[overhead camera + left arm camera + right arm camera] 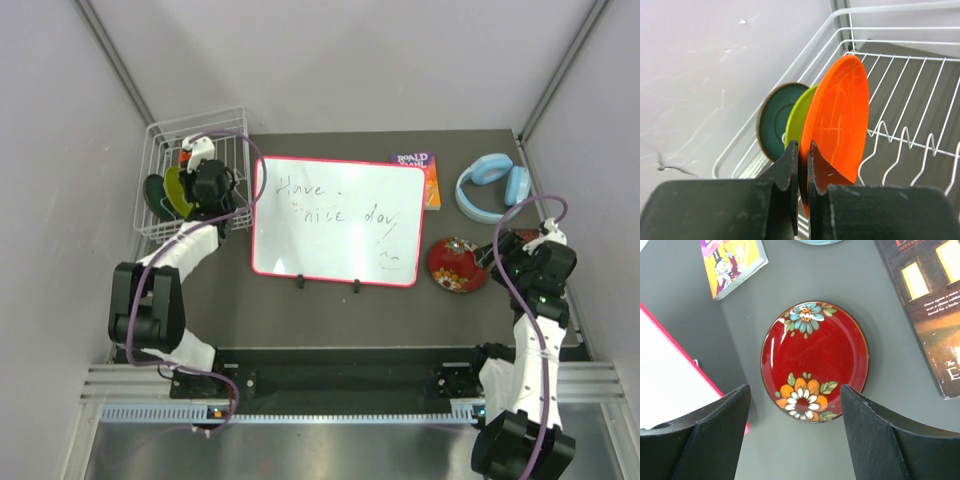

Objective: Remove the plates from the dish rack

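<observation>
The white wire dish rack [160,140] stands at the far left; its bars fill the left wrist view [900,135]. In it stand upright an orange plate [840,115], a lime-yellow plate [799,117] and a dark green plate [774,120]. My left gripper [803,150] is shut on the orange plate's rim, inside the rack [205,185]. The dark red flowered plate [815,360] lies flat on the table right of the whiteboard [458,264]. My right gripper [795,395] is open and empty above that plate's near edge [535,262].
A pink-framed whiteboard [335,220] stands in the table's middle. A Roald Dahl book [422,172] and light blue headphones [492,185] lie at the back right. Another book [925,305] lies right of the red plate. Grey walls close in both sides.
</observation>
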